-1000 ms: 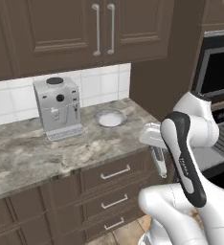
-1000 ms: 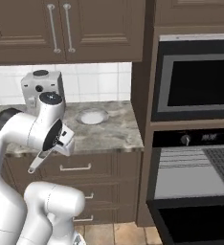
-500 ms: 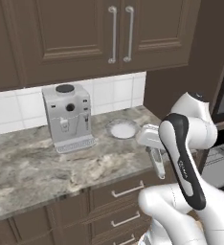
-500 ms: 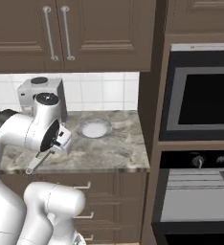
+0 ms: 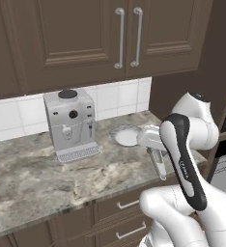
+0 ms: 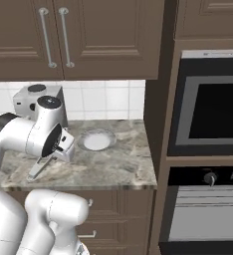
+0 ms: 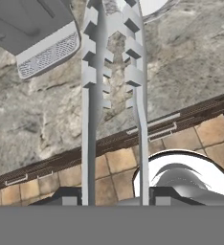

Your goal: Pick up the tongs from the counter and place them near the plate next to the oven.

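My gripper [image 7: 116,195] is shut on the slim silvery tongs [image 7: 90,95], whose two arms run up the hand view to toothed ends. In the left base view the tongs [image 5: 159,166] hang down from the gripper [image 5: 153,148] above the counter's front edge [image 5: 47,183], just in front of the plate [image 5: 126,136]. From the right base view the tongs [image 6: 39,168] slant down to the left of the gripper [image 6: 60,152], and the plate [image 6: 95,140] lies on the counter [image 6: 118,167] beside the oven [image 6: 213,109].
A silver-grey coffee machine [image 5: 71,123] stands against the tiled wall left of the plate, the same coffee machine [image 6: 31,99] being half behind my arm. Dark wall cabinets [image 5: 110,34] hang overhead. Drawers [image 5: 129,207] sit under the counter.
The base has driven, so the whole scene has shifted and the counter and oven look closer. The arm keeps the same pose with the tongs held.
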Controlling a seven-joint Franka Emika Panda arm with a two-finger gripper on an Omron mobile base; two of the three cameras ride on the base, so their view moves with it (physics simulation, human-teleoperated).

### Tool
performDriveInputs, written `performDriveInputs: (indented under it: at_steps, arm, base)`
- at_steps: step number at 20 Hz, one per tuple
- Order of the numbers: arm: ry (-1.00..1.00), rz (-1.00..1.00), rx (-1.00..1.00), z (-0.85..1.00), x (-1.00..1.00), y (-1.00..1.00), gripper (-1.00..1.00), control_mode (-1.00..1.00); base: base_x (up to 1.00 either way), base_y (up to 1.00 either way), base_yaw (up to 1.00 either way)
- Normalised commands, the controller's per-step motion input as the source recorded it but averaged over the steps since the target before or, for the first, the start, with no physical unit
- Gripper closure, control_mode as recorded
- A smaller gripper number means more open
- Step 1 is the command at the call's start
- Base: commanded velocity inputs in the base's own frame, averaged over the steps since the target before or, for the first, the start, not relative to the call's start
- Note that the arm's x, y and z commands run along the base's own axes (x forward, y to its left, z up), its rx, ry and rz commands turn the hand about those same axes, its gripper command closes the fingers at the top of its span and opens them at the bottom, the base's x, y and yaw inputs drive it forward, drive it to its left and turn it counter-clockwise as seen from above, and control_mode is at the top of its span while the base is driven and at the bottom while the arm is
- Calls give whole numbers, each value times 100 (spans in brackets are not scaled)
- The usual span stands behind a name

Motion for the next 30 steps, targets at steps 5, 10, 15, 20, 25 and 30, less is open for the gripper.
performDriveInputs:
  at_steps: [5,10,15,20,25,30]
  arm:
    - [0,0,0,0,0,0,100,100]
    - [0,0,0,0,0,0,100,100]
    - [0,0,0,0,0,0,100,100]
    - [0,0,0,0,0,0,100,100]
    - [0,0,0,0,0,0,100,100]
    - [0,0,0,0,0,0,100,100]
  base:
    - [38,-17,-1]
    - [9,-5,-3]
    - [1,-2,-1]
    - [2,-2,0]
    - [0,0,0]
    - [0,0,0]
